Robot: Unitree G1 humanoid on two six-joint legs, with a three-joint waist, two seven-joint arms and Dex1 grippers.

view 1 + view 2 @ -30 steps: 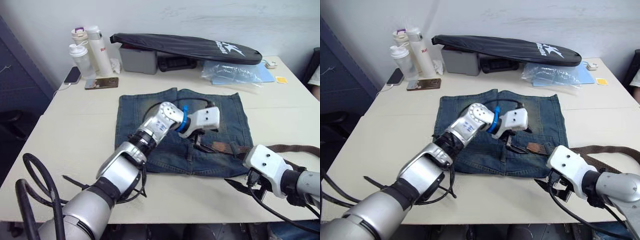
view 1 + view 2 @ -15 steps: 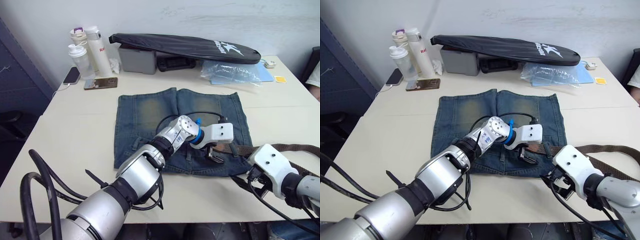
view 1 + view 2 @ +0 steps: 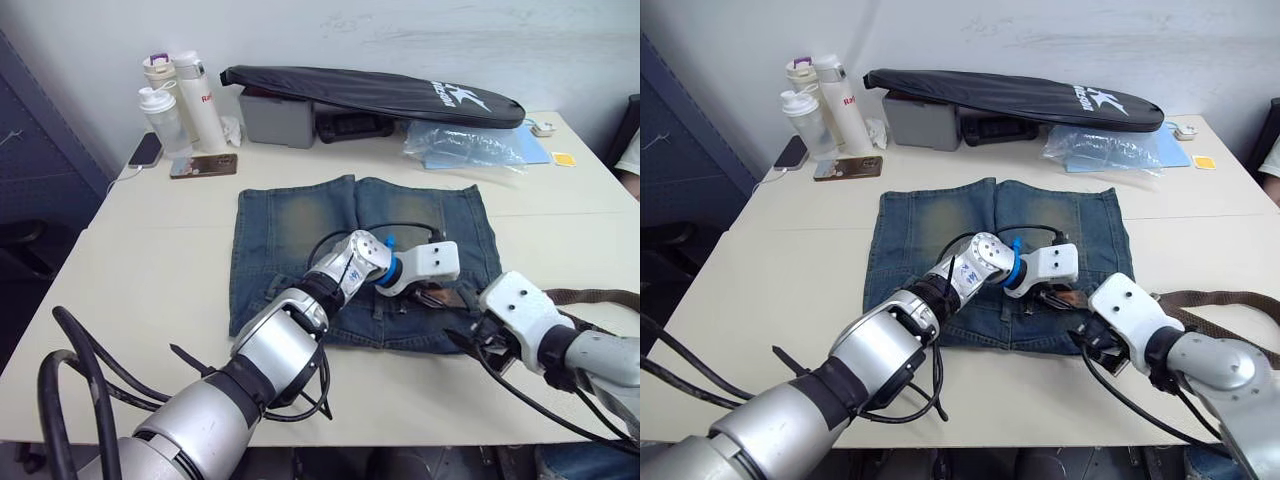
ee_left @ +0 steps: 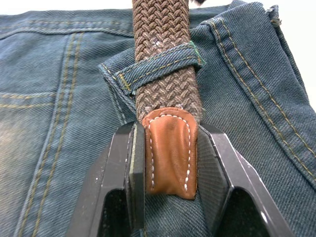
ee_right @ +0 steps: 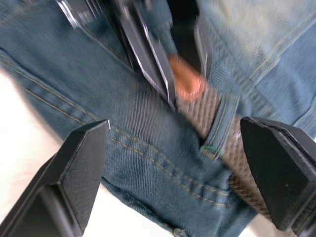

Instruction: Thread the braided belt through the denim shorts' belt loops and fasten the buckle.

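- The surface (image 3: pixel 120 270) is a pale tabletop carrying everything here.
- A long black bag (image 3: pixel 370 92) lies across the far edge, with white lettering near one end too small to read.
- The denim shorts (image 3: pixel 290 235) lie flat in the middle of the surface, legs pointing away, waistband toward the robot.
- The braided belt (image 4: pixel 165 59) runs in from the right side of the surface to the waistband. In the left wrist view it passes under one of the belt loops (image 4: pixel 158 66), and its tan leather tip sticks out just past that loop.
- Bottles (image 3: pixel 185 100) stand at the far left corner; one shows red letters that cannot be made out. A phone (image 3: pixel 203 166) lies beside them.
- The left gripper (image 4: pixel 168 163) is clamped on the tan leather tip, one black finger on each side. The left arm reaches across the shorts with its wrist bent over the waistband.
- The right gripper (image 5: pixel 173 163) has its fingers spread wide, straddling the loop and the belt without touching either.
- Compared with a second ago, the left gripper has shifted toward the right side of the waistband, and the right gripper has shifted a little by the waistband.
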